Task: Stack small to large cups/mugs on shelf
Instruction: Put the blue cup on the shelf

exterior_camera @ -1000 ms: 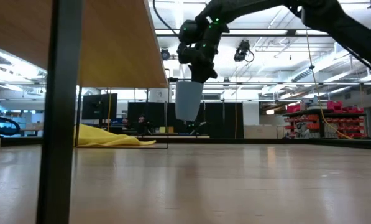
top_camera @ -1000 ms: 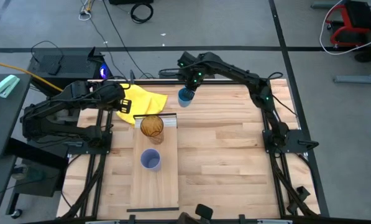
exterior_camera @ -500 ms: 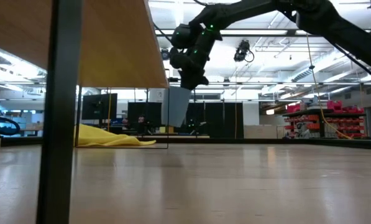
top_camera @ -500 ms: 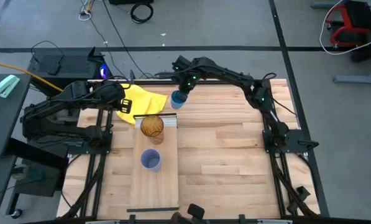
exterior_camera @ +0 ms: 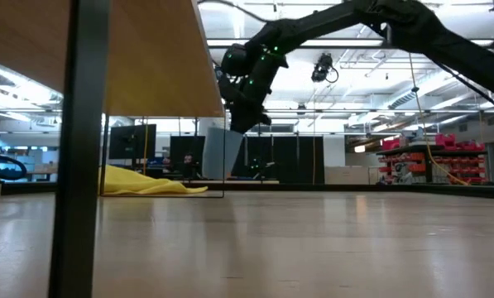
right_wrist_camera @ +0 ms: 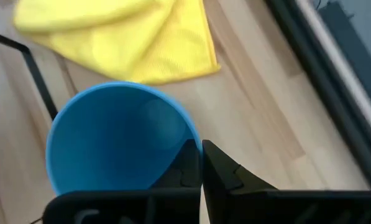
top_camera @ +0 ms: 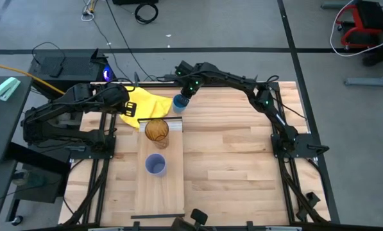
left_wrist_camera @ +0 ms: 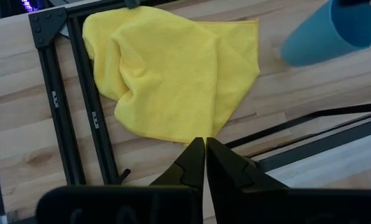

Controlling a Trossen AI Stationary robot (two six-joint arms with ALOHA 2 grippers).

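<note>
The right gripper (right_wrist_camera: 201, 163) has its fingers pinched on the rim of the bright blue cup (right_wrist_camera: 120, 140), one inside the wall and one outside, so part of the rim is hidden behind them. The cup hangs in the air near the far edge of the table, just beside the yellow cloth (top_camera: 142, 102), and in the low view it's only a pale tapered shape under the arm, mouth up and a bit tilted. It's smooth plastic, round and tapering. Below it in the high view the amber-brown cup (top_camera: 156, 131) stands upright on the shelf (top_camera: 160, 192), translucent and ribbed-looking, right by the ridged white strip (top_camera: 173, 126). The lavender-blue cup (top_camera: 155, 165) sits farther along the same pale wooden board, mouth up. The left gripper (left_wrist_camera: 205, 163) waits over the crumpled cloth, fingers together on nothing.
</note>
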